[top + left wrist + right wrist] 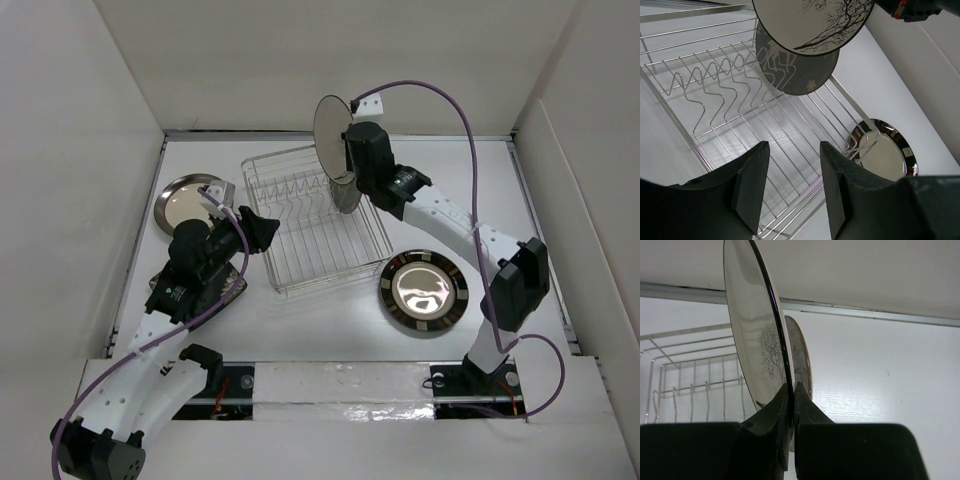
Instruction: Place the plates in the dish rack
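Observation:
The silver wire dish rack (305,245) lies mid-table. My right gripper (348,137) is shut on the rim of a round beige plate with a dark rim and a tree drawing (331,136), held upright above the rack's far right end. In the right wrist view the plate's edge (765,315) is pinched at the right gripper (791,392). Just below it a grey shiny round plate (797,70) stands on edge in the rack. My left gripper (266,229) hangs open and empty over the rack's left side, seen from its own wrist view as the left gripper (792,185).
A shiny steel plate (183,202) lies flat at the left. A dark plate with a chequered rim (424,290) lies right of the rack. A dark patterned plate (231,290) is mostly hidden under the left arm. White walls enclose the table.

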`<act>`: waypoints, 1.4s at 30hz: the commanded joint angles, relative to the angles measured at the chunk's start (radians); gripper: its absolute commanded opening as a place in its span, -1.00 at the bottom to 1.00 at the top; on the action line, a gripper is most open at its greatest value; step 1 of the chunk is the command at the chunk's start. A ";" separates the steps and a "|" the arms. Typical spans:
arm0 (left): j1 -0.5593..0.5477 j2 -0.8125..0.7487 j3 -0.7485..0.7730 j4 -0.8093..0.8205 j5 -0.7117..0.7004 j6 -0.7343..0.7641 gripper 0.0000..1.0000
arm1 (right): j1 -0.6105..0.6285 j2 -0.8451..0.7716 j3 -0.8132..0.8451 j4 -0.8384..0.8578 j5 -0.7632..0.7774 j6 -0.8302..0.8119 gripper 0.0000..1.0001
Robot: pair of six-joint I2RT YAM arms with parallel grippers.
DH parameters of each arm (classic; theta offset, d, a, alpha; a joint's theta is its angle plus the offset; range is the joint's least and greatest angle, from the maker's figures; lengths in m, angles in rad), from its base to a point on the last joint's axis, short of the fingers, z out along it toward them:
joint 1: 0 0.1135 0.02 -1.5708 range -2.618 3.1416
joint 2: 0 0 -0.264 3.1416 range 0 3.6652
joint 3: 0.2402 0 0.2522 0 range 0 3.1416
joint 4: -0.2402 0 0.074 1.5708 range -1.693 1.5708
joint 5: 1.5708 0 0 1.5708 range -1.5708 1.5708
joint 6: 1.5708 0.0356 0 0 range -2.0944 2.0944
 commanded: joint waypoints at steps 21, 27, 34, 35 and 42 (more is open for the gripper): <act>-0.004 -0.023 0.031 0.033 0.012 0.002 -0.16 | 0.028 0.077 -0.010 0.063 0.139 0.135 -1.00; -0.004 -0.023 0.028 0.035 0.023 0.000 -0.16 | 0.052 0.094 -0.041 0.060 0.180 0.182 -1.00; -0.004 -0.030 0.025 0.038 0.026 -0.003 -0.16 | 0.085 0.127 -0.067 0.054 0.191 0.261 -0.91; -0.004 -0.030 0.027 0.036 0.020 -0.003 -0.16 | 0.085 0.132 -0.066 0.048 0.191 0.265 -0.87; -0.004 -0.034 0.028 0.036 0.015 -0.003 -0.16 | 0.085 0.085 -0.084 0.072 0.176 0.279 -0.02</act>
